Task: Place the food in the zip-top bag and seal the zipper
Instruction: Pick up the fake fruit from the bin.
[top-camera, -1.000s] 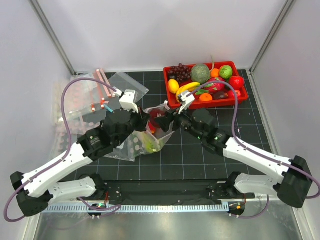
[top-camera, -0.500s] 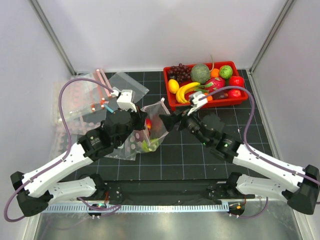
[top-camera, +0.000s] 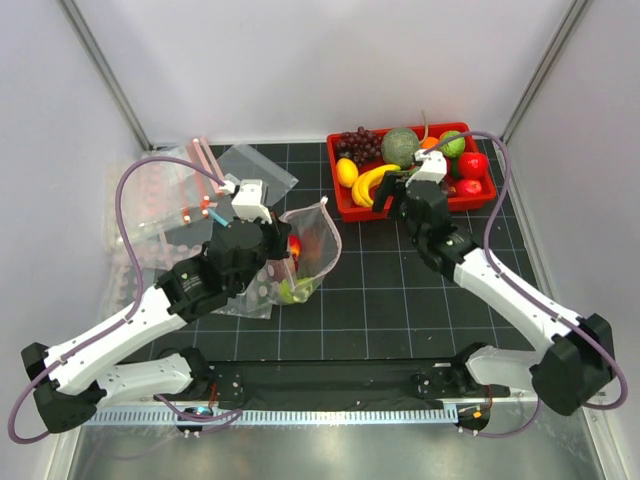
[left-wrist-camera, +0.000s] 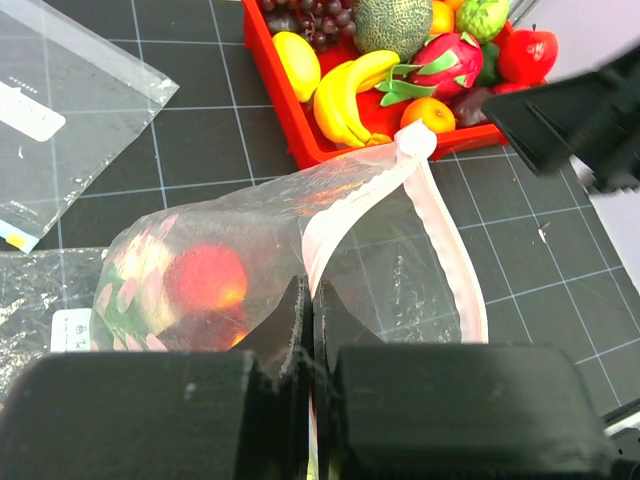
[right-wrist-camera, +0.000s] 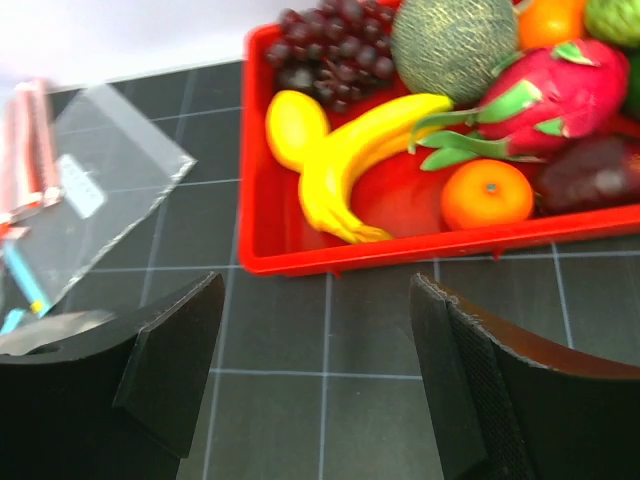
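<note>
Zip-top bag (top-camera: 305, 255) lies on the mat between the arms, mouth open toward the red tray (right-wrist-camera: 330, 262); your left gripper (left-wrist-camera: 308, 300) is clamped on its mouth edge at the zipper (left-wrist-camera: 452, 250). A red fruit (left-wrist-camera: 205, 280) and a green piece (top-camera: 293, 290) sit inside; your right gripper (right-wrist-camera: 315, 350) hovers over the tray's near rim, jaws apart and empty; the lemon (right-wrist-camera: 296, 128) lies in the tray. Judge the job partly done; loading and sealing are left.
</note>
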